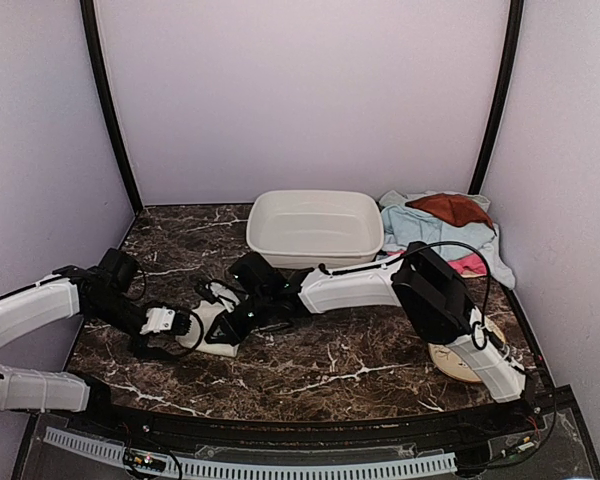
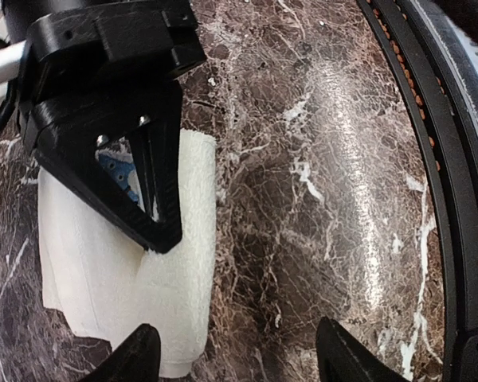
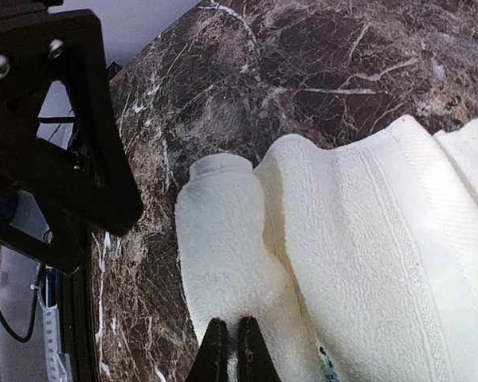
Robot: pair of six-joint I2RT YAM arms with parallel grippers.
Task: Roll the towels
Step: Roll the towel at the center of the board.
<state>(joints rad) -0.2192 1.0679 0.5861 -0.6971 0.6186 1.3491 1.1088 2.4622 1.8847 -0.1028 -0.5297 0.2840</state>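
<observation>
Currently the cream-white terry cloth towel (image 3: 358, 239) lies on the dark brown white-veined marble table (image 1: 360, 350), left of centre and in front of the basin, loosely folded into soft ridges with 1 end curled into a short roll. A small blue mark (image 2: 115, 171) shows on it through the frame of the right gripper.

The right gripper (image 3: 233, 350) reaches across from the right side and sits on top of this towel. Its 2 fingers are drawn together to a thin slit, clenched on a pinch of the fabric beside the rolled end.

The left gripper (image 2: 239, 362) hangs just beside it, released, with its fingers (image 2: 139, 358) spread wide: 1 tip is over the towel's near edge, the other over bare marble.

The white rectangular plastic basin (image 1: 315, 195) stands at the back centre of the table, its pale floor and walls in plain view.

To its right, in the far right corner, more cloth is heaped: a light blue towel (image 1: 415, 232) with a rust-brown towel (image 1: 450, 208) on top and a bright pink towel (image 1: 468, 265) showing at the near edge.

A round beige disc (image 1: 450, 362) lies partly under the right arm near its base
</observation>
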